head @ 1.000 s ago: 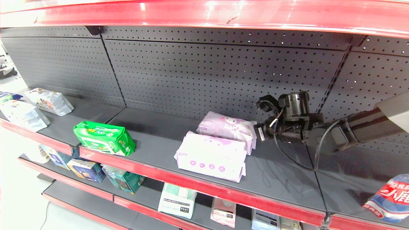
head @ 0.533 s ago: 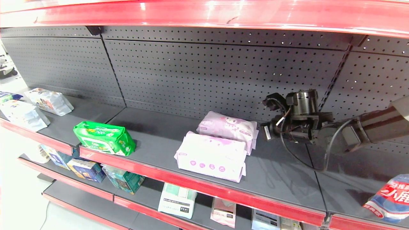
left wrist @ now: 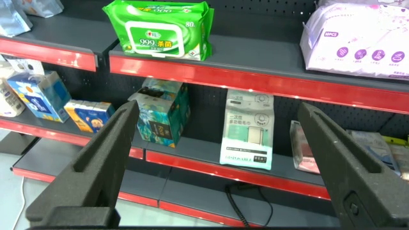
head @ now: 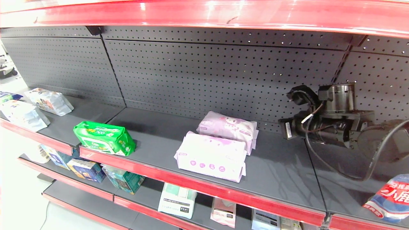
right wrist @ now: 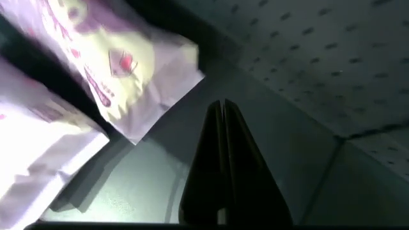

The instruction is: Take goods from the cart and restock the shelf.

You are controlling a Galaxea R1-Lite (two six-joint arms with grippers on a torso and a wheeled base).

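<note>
Found the right claw [right wrist: 222, 121] pressed shut on nothing, low over the grey shelf [head: 281, 172] in front of the pegboard wall [head: 204, 73]. Saw it near the right end of the rear pink pack [head: 227, 129], apart from it. Noted that pack lying flat on the shelf, with a second pink pack [head: 212, 156] just in front, seemingly touching it, though hard to tell. Spotted a green pack [head: 104, 138] well to the left near the red front edge, and a red and blue bag [head: 391, 198] far right. Found the left claw [left wrist: 217, 108] spread wide and empty, facing lower shelves [left wrist: 192, 169] with a teal box [left wrist: 160, 118] and a white-green pack [left wrist: 248, 128].
</note>
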